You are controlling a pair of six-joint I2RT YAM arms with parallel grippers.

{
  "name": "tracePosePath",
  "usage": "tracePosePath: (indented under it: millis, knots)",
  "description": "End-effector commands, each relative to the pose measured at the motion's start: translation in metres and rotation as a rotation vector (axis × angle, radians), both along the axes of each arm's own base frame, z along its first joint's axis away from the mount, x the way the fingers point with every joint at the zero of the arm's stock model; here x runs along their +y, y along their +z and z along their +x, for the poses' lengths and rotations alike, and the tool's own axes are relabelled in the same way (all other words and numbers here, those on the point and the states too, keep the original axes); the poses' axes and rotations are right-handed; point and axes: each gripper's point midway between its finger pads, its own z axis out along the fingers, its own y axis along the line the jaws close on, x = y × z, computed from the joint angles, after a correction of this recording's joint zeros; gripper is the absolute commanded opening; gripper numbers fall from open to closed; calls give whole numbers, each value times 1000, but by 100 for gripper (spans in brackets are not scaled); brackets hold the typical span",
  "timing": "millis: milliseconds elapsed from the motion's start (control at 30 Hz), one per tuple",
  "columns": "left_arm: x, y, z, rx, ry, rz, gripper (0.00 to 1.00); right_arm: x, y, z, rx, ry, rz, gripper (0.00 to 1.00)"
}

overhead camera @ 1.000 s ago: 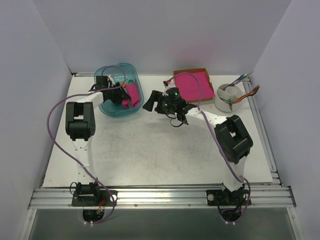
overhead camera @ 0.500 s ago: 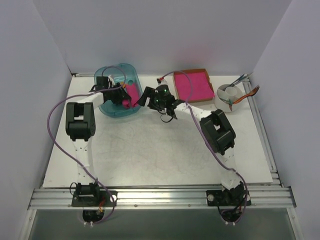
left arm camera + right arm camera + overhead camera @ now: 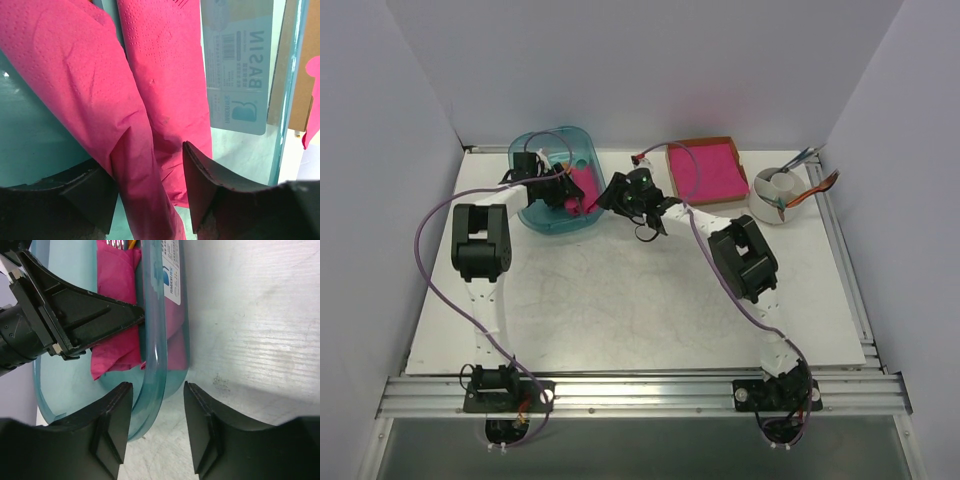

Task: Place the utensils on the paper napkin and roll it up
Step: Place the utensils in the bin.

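Top external view, table [image 3: 620,300]: teal basin [image 3: 535,214] at far left; stack of pink sheets [image 3: 705,170] in brown cardboard at far centre; white bowl [image 3: 772,196] holding cutlery [image 3: 800,160] at far right.
Napkin [image 3: 584,188]: rolled and creased, lying inside the basin near its right wall.
Fork [image 3: 117,243]: pale tines protruding from the napkin's end, at the top edge of the right wrist view.
Spoon [image 3: 131,244]: only an orange sliver visible beside the tines.
Left pincer [image 3: 147,160]: inside the basin, one finger on either side of the napkin roll, one finger against the paper; clamped or released, not determinable.
Right pincer [image 3: 157,387]: released, jaws straddling the basin's right rim, gap visible on both sides of the rim.
Basin label [image 3: 237,65]: pale sticker on the clear wall, beside the napkin.
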Motion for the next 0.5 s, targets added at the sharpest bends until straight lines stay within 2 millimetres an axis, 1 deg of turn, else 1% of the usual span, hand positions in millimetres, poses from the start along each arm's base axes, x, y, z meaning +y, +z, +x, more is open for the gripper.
tracePosePath:
  millis: [0, 33, 67, 100, 167, 267, 367, 400, 433, 467]
  knots:
    - [16, -48, -27, 135, 41, 84, 62, 11, 18, 4, -50, -23, 32, 40]
    - [15, -47, -27, 132, 38, 84, 63, 13, 18, 3, -51, -24, 33, 36]
    - [15, -48, -28, 134, 39, 84, 63, 13, 14, 1, -45, -27, 31, 34]
    - [15, -46, -27, 130, 37, 85, 63, 11, 16, 1, -48, -36, 34, 33]
    - [15, -47, -29, 139, 35, 86, 63, 10, 17, 0, -64, -57, 34, 27]
    - [15, -47, -31, 147, 31, 82, 61, 9, 18, -3, -66, -74, 29, 24]
    - [15, -47, -32, 154, 24, 91, 61, 3, 16, -4, -66, -111, 28, 20]
    - [15, -47, -32, 155, 22, 98, 62, 2, 22, -5, -75, -121, 37, 20]
    - [15, -46, -33, 154, 19, 103, 62, -4, 17, -6, -75, -151, 32, 20]
    - [15, -47, -35, 161, 16, 104, 62, -6, 17, -8, -75, -162, 32, 20]
